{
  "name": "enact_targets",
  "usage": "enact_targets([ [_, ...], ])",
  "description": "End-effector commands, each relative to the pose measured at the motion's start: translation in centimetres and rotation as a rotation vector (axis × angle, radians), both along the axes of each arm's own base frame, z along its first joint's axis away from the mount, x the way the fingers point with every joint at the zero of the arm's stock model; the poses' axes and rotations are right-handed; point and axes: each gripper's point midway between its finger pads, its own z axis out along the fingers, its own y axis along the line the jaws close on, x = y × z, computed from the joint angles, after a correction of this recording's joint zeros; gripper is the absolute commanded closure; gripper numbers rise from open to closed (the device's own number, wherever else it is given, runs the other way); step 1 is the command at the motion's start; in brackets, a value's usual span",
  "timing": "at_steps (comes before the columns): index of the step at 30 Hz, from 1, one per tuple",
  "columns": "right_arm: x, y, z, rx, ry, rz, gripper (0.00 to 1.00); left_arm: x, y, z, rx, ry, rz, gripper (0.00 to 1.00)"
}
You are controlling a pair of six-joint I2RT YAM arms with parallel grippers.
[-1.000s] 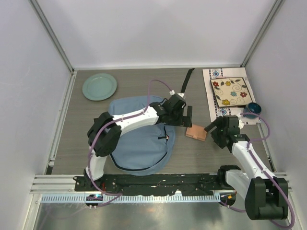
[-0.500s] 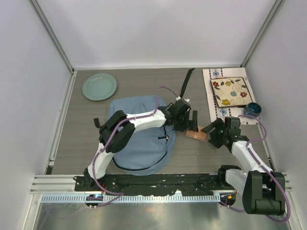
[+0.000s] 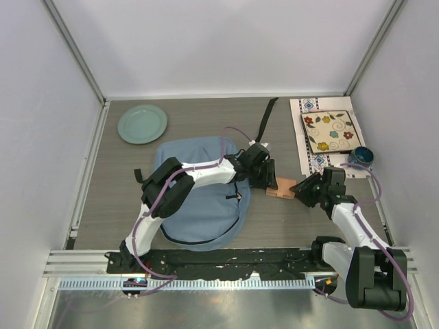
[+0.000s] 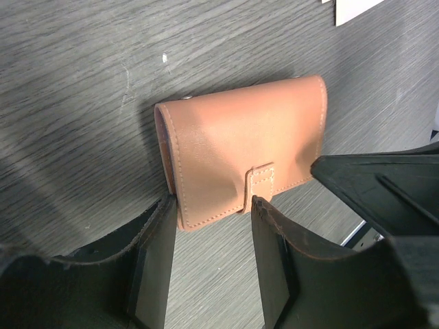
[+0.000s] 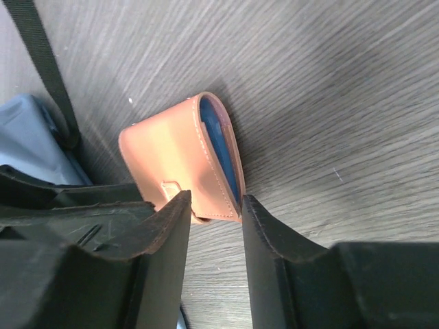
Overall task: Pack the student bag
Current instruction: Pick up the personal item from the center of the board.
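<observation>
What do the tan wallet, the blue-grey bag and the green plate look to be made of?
Tan wallet: leather or an imitation, smooth and matte, with stitched edges and a sewn tab. Student bag: soft matte fabric, lying slumped, with dark zipper lines. Plate: probably glazed ceramic, pale green with a faint sheen, though plastic is possible.

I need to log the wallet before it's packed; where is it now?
Top view: the tan wallet lies on the table just right of the student bag, between the left gripper and the right gripper.
</observation>
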Motion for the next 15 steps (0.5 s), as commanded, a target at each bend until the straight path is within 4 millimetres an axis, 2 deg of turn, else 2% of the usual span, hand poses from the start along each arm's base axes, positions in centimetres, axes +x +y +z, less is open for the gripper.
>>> enact_targets([
  [1,1.29,1.03,3.01,0.036,-0.138,0.049,0.64,-0.62,-2.01,1.98,-0.097,-0.013,-0.036,0.51],
  [6,1.43,1.26,3.73,0.040,-0.166,0.068,0.68,-0.62,-1.94,1.84,-0.092,-0.010,-0.038,0.50],
  [10,1.56,1.28,3.92,0.036,-0.174,0.076,0.76,-0.70,-1.86,1.83,-0.089,-0.007,-0.040,0.50],
  [13,1.54,1.25,3.86,0.029,-0.175,0.083,0.76,-0.68,-1.88,1.68,-0.085,-0.006,-0.041,0.50],
  [15,1.52,1.31,3.95,0.022,-0.180,0.095,0.86,-0.71,-1.93,1.71,-0.086,-0.004,-0.044,0.51],
])
